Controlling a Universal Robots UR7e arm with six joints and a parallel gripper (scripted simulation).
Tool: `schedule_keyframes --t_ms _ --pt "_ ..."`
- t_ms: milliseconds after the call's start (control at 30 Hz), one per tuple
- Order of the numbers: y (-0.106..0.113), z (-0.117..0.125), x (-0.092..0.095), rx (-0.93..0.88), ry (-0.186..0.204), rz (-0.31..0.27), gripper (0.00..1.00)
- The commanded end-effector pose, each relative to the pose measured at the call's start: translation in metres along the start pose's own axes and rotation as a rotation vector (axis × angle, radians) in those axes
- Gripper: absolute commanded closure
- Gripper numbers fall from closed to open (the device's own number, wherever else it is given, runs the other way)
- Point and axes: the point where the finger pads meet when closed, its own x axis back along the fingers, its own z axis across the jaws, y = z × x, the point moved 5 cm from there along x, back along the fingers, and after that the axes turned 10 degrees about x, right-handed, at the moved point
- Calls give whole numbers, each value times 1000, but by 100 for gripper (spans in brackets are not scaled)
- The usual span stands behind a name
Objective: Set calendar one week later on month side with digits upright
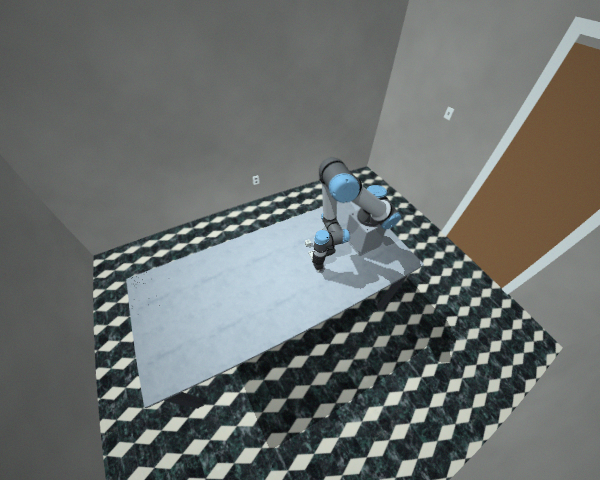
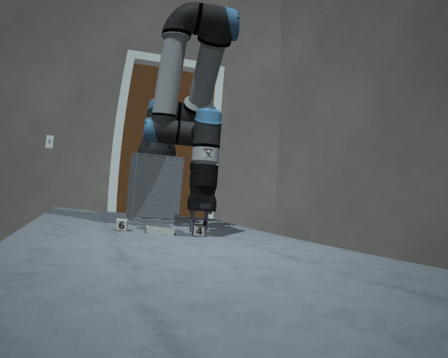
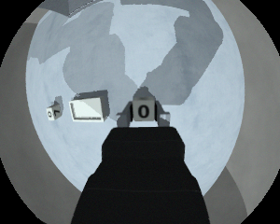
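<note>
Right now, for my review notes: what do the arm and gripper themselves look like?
The arm has light grey tubular links, dark grey and black joint housings and sky-blue round end caps. A pale grey wrist ring with a small dark marking sits above a ribbed black gripper body. The gripper ends in two thin dark fingers. No cables show.

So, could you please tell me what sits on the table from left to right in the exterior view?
Cube showing 6 → empty tray → cube showing 4, gripped by the end effector.
</note>
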Motion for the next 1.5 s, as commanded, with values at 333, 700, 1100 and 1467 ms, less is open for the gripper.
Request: schedule_keyframes --t_ms 333,700,1100,1467 --pt "0 0 0 0 0 -1 40" --pt "0 0 1 0 0 -1 40" --pt "0 0 20 0 0 -1 40" --pt "0 0 53 0 0 -1 40"
